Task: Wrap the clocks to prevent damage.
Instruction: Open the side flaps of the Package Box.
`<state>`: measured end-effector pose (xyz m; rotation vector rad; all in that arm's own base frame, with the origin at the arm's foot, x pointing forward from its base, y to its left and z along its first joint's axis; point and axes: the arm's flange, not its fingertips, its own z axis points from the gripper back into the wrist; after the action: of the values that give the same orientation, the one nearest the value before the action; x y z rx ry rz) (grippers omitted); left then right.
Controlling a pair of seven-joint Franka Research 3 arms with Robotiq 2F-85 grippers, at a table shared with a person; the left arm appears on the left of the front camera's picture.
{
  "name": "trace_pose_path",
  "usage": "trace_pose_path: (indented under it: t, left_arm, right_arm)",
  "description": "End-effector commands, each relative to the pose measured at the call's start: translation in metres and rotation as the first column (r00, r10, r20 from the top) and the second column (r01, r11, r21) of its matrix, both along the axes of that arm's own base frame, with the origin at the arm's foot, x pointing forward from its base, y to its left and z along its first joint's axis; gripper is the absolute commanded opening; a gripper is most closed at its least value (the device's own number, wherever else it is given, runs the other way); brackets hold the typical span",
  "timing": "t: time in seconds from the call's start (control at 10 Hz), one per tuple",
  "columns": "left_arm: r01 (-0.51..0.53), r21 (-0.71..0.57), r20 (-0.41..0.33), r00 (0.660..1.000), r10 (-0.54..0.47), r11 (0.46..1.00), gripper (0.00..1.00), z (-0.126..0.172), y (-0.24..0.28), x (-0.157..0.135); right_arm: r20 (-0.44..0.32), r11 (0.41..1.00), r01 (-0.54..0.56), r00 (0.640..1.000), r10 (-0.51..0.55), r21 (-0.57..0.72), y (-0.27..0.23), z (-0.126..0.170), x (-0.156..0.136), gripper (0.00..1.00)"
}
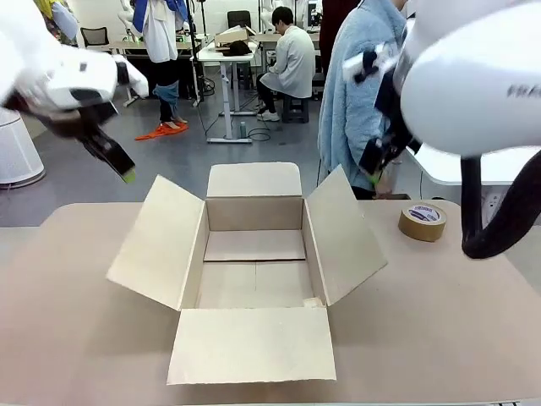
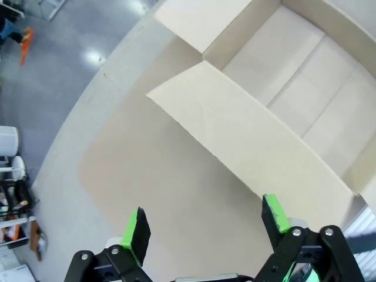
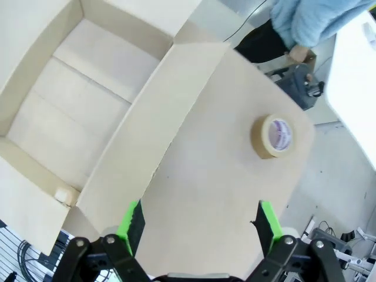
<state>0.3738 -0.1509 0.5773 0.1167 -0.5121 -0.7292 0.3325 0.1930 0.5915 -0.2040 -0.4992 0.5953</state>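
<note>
The left claw (image 2: 205, 218) hangs with its green-tipped fingers wide apart and nothing between them. It is well above the bare table (image 1: 68, 321), just outside the left flap of the cardboard box (image 1: 254, 213). The right claw (image 3: 200, 218) is likewise spread and holds nothing. It is high over the table, between the box's right flap and a roll of brown tape (image 1: 423, 222) that lies flat near the far right corner.

The box sits in the middle of the table with all four flaps folded out. Its floor is bare except for a small pale scrap (image 3: 61, 194) in one near corner; what that is I cannot tell.

A person in a light blue top (image 1: 351, 101) stands at the far side, beyond the box and the tape.

Where the clocks are I cannot tell, nor any wrapping for them. By my reading the job has not begun: nothing is wrapped, nothing is packed, and neither claw has hold of anything. Fetching, wrapping and packing are all left to do.
</note>
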Motion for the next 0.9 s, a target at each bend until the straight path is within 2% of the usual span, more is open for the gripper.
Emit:
trace_pose_path:
  t: [0.0, 0.1, 0.2, 0.3, 0.7, 0.8]
  left_arm:
    - [0.009, 0.062, -0.003, 1.0, -0.009, 0.998, 1.0, 0.042, 0.002, -0.005]
    - [-0.011, 0.066, 0.008, 1.0, 0.01, 0.998, 1.0, 0.068, 0.005, -0.011]
    - [-0.015, 0.077, 0.033, 0.999, 0.013, 0.997, 1.0, 0.076, 0.006, -0.016]
    - [0.002, 0.025, -0.001, 1.0, -0.002, 1.0, 1.0, 0.057, 0.005, -0.015]
    - [-0.001, 0.039, -0.007, 1.0, 0.002, 0.999, 1.0, 0.065, 0.005, -0.016]
    - [0.155, -0.052, -0.112, 0.981, -0.16, 0.987, 1.0, 0.07, 0.014, 0.001]
  right_arm:
    - [0.047, 0.998, 0.061, 0.997, -0.06, -0.011, 0.003, 0.024, -0.005, 1.0]
    - [0.058, 0.998, 0.059, 0.997, -0.058, -0.015, 0.006, 0.035, -0.012, 1.0]
    - [0.028, 1.0, 0.016, 0.999, -0.017, 0.009, 0.0, 0.025, -0.007, 1.0]
    - [0.028, 1.0, 0.016, 0.999, -0.017, 0.009, 0.0, 0.025, -0.007, 1.0]
    - [0.02, 1.0, 0.023, 1.0, -0.023, 0.004, 0.001, 0.029, -0.008, 1.0]
    - [-0.033, 0.964, -0.149, 0.987, 0.16, 0.22, -0.009, 0.047, 0.007, 1.0]
